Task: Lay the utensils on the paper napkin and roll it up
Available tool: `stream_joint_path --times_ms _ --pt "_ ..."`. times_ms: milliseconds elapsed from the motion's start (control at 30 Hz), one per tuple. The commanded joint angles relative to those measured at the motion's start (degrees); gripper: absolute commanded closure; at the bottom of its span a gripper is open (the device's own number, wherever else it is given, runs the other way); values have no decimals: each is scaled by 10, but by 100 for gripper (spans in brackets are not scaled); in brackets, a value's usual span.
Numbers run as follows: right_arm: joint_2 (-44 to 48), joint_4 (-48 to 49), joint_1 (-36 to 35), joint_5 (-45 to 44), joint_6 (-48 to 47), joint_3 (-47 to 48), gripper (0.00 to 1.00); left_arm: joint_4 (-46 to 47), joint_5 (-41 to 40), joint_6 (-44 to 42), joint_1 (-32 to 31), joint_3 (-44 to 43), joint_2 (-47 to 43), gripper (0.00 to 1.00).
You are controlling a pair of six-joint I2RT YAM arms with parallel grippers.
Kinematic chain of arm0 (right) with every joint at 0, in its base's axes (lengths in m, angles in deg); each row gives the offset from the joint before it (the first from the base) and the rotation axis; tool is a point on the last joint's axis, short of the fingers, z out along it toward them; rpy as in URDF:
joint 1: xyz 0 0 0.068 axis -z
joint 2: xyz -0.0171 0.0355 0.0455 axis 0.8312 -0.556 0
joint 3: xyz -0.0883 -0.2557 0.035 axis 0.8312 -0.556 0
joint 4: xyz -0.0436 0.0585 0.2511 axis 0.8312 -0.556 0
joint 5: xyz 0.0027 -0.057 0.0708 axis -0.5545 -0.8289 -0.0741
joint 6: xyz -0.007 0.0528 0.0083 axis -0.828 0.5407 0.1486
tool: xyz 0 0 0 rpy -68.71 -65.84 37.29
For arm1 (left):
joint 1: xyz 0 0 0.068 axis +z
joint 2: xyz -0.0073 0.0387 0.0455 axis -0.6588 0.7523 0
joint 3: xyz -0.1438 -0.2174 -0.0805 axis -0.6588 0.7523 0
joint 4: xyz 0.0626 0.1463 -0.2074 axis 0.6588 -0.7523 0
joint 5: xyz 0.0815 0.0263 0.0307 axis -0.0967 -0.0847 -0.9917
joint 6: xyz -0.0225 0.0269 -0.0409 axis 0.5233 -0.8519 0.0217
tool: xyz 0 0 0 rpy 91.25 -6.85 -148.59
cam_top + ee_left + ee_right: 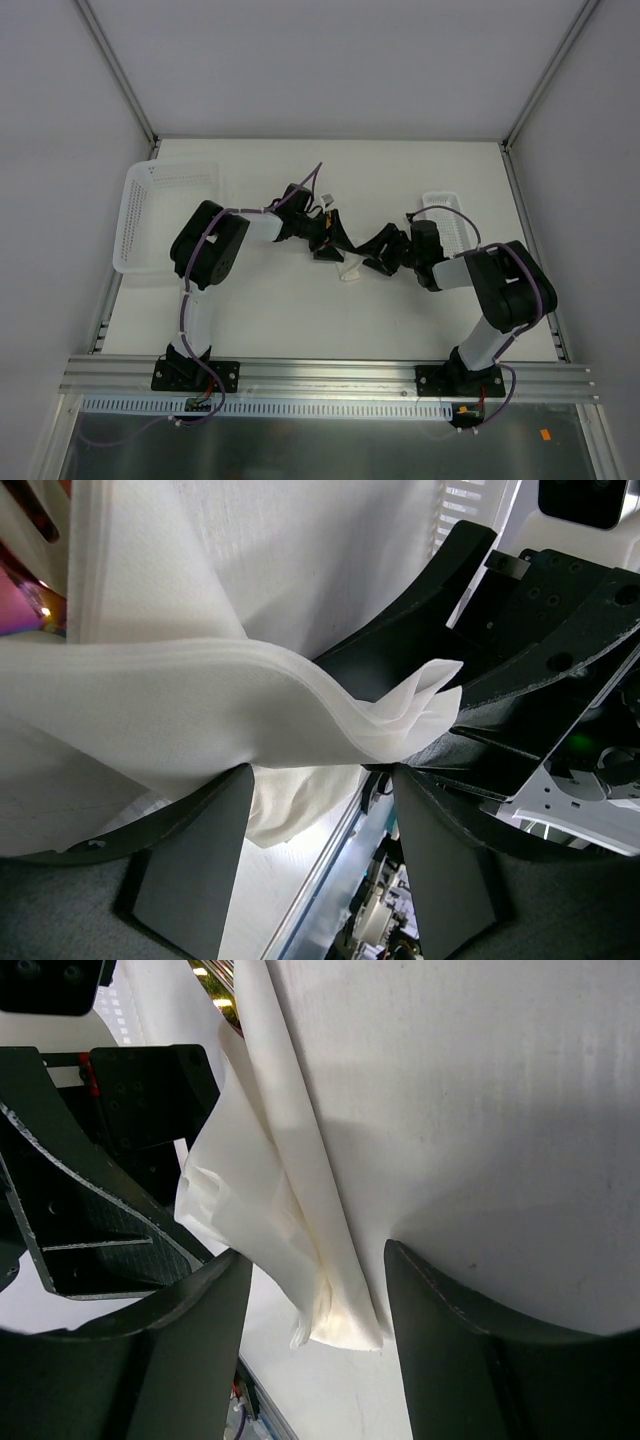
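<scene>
The white paper napkin [350,270] lies loosely folded over at the table's middle, between both grippers. My left gripper [328,250] stands open, and a thick fold of the napkin [200,690] runs across its fingertips [195,860]. My right gripper [378,262] is open too. The napkin's crumpled lower end [340,1310] sits in the gap between its fingers without being pinched. A bit of shiny gold metal [222,1000] peeks out at the napkin's far end, also visible at the left wrist view's edge [25,605]. The fork is hidden.
A large white perforated basket [165,215] stands at the table's left edge and a smaller one [447,215] behind the right arm. An aluminium rail [330,375] runs along the near edge. The two grippers are almost touching.
</scene>
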Motion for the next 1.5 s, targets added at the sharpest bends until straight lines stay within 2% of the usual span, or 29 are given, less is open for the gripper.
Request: stream_joint_path --times_ms 0,233,333,433,467,600,700,800,1033,1267,1467 --pt "-19 0 -22 5 -29 23 40 -56 -64 -52 6 23 37 39" --pt "-66 43 -28 7 -38 32 38 -42 -44 -50 6 25 41 39" --pt "-83 45 -28 7 -40 40 42 -41 -42 -52 6 27 42 39" --pt "-96 45 -28 5 -37 40 54 -39 -39 -54 6 27 42 40" --pt "-99 45 -28 4 -36 39 65 -39 -39 -54 6 28 41 41" --pt "-110 45 -28 -7 -25 25 86 -34 -34 -58 6 29 33 41" --pt "-118 44 -27 -18 -16 11 95 -26 -25 -65 7 30 19 42" --pt "-128 39 -27 -22 0 2 100 -18 -12 -71 12 34 2 43" --pt "-136 20 -34 -33 15 -10 100 -20 -1 -92 48 56 -71 43" --pt "-145 3 -41 -43 39 -10 100 -49 -4 -92 90 123 -158 47" --pt "-168 3 -46 -43 66 -10 100 -63 -29 -97 86 124 -113 50"
